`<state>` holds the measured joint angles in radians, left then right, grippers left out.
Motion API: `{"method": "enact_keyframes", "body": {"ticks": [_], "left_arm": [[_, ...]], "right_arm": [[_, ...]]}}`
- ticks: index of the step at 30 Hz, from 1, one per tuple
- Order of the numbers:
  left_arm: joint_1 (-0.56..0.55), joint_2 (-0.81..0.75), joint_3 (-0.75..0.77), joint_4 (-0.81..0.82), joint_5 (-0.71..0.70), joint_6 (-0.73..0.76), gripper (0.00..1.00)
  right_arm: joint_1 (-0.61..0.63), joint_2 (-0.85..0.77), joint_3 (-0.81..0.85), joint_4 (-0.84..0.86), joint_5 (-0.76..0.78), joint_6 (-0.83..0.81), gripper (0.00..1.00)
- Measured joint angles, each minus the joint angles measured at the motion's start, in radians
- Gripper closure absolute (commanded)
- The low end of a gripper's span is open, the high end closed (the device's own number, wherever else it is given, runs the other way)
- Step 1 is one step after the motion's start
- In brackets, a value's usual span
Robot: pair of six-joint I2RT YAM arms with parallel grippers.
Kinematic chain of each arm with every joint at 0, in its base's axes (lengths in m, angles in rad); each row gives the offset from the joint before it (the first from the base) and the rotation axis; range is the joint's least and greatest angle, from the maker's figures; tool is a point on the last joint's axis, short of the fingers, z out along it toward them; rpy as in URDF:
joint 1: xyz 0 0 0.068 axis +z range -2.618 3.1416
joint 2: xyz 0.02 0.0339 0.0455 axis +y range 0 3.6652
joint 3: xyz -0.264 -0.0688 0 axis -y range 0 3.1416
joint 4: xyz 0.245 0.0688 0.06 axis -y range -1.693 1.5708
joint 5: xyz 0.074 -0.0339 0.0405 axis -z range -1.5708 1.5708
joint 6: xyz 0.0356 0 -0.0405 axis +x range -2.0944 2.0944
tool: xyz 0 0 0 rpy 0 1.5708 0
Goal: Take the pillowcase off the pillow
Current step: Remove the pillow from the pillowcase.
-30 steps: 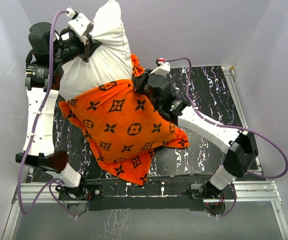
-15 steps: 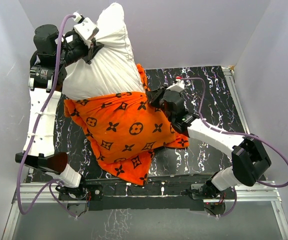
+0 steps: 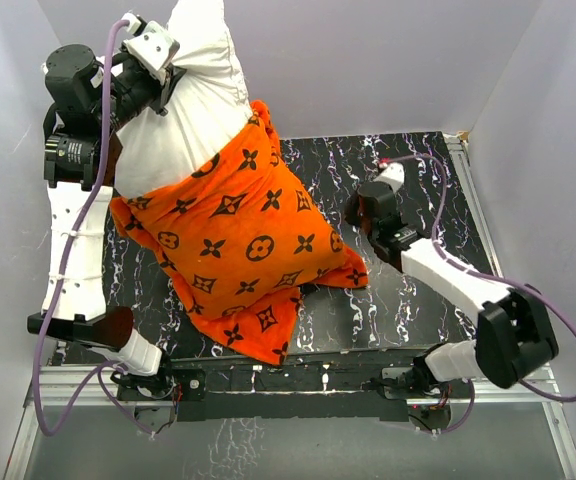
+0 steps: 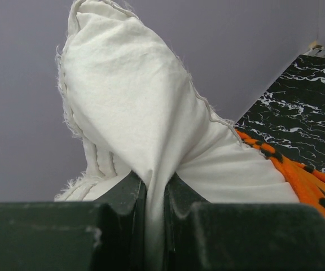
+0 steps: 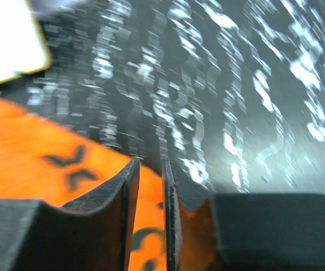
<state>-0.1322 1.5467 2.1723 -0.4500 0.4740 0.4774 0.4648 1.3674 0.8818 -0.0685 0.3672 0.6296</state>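
Observation:
The plain white pillow [image 3: 193,95] hangs lifted at the back left, its lower half still inside the orange pillowcase [image 3: 238,235] with dark brown motifs. My left gripper [image 3: 164,82] is shut on the pillow's bare top corner and holds it high. In the left wrist view the white fabric [image 4: 145,107] is pinched between the jaws of that gripper [image 4: 156,183]. My right gripper [image 3: 352,213] hovers just right of the pillowcase, apart from it. In the right wrist view its jaws [image 5: 149,165] stand almost together with nothing pinched, and the orange fabric [image 5: 44,164] lies below and to the left.
The black marbled tabletop [image 3: 418,220] lies under everything, and the pillowcase's lower end drapes toward its front edge [image 3: 268,345]. Grey walls close in at back and sides. A white panel with a pale rim [image 5: 7,45] shows at the top left of the right wrist view.
My left gripper has lifted the pillow higher and further left, with more orange riding up. My right gripper has come off the pillowcase's right edge and moved right, away from it.

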Motion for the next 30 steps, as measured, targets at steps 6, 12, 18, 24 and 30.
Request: {"method": "enact_keyframes", "body": {"ticks": [6,12,18,24,30], "left_arm": [[0.0,0.002,0.043,-0.045,0.012,-0.054,1.0],[0.0,0.006,0.061,-0.069,0.022,-0.079,1.0],[0.0,0.014,0.071,-0.087,0.035,-0.105,1.0],[0.0,0.013,0.058,-0.085,0.039,-0.122,1.0],[0.0,0.012,0.053,-0.085,0.044,-0.13,1.0]], "right_arm": [[0.138,-0.123,0.16,0.204,-0.192,-0.318,0.48],[0.401,-0.13,0.204,0.37,-0.443,-0.793,0.4],[0.601,0.046,0.347,0.299,-0.526,-1.221,0.38],[0.777,0.248,0.526,0.231,-0.526,-1.529,0.4],[0.782,0.462,0.779,0.167,-0.495,-1.693,0.43]]}}
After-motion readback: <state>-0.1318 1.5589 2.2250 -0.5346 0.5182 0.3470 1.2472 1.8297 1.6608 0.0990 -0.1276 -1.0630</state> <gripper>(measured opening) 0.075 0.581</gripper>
